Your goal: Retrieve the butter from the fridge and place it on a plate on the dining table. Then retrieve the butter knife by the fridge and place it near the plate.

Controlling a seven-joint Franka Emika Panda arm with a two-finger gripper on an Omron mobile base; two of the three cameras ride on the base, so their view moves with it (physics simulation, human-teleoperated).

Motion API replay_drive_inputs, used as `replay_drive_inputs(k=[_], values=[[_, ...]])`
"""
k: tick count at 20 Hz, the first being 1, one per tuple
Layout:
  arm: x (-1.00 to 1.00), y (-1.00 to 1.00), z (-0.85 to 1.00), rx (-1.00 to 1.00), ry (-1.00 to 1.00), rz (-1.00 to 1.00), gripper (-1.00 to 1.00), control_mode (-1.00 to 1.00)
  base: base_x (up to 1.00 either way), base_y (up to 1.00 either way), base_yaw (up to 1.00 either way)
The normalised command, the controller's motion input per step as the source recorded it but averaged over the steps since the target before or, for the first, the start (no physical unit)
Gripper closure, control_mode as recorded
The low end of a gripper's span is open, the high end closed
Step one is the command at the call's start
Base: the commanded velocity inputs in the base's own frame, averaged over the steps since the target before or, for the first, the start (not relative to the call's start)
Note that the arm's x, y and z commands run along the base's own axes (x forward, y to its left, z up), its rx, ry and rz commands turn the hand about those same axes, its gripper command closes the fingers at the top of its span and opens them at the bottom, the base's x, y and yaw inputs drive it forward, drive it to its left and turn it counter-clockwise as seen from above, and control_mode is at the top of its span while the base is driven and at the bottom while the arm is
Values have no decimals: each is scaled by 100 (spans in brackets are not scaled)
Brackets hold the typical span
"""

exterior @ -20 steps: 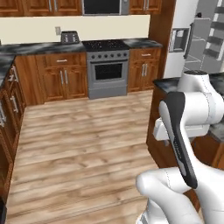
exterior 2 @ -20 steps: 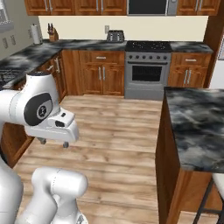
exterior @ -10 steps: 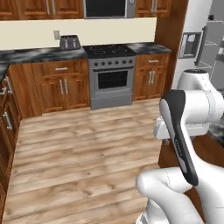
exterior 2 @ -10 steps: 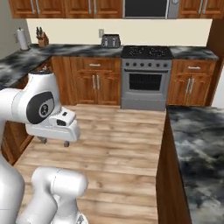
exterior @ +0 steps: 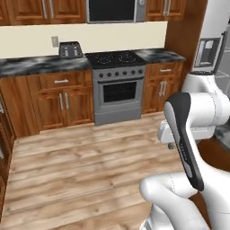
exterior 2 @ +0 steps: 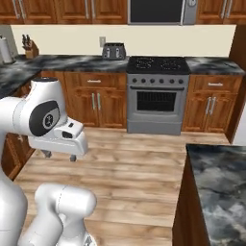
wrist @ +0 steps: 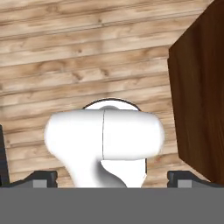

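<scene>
Wooden floor slides past as the base drives forward, bringing the stove (exterior: 117, 85) nearer centre and the fridge (exterior: 215, 54) to the left view's right edge. Butter lies unseen, presumably inside. Gripper (wrist: 112, 177) hangs wide and empty above floorboards. A marbled counter (exterior 2: 222, 187) stands close on the right.

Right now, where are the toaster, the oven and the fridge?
toaster (exterior 2: 114, 50): right base view, on the middle of its front face.
oven (exterior: 119, 93): left base view, on its dark door window.
fridge (exterior: 209, 50): left base view, on the water dispenser panel.
</scene>
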Motion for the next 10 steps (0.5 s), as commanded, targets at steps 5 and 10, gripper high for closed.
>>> replay_drive_inputs(k=[5,10], values=[[0,0,0,0,0,0,-100,100,100,19,-7],[0,0,0,0,0,0,-100,100,100,25,-8]])
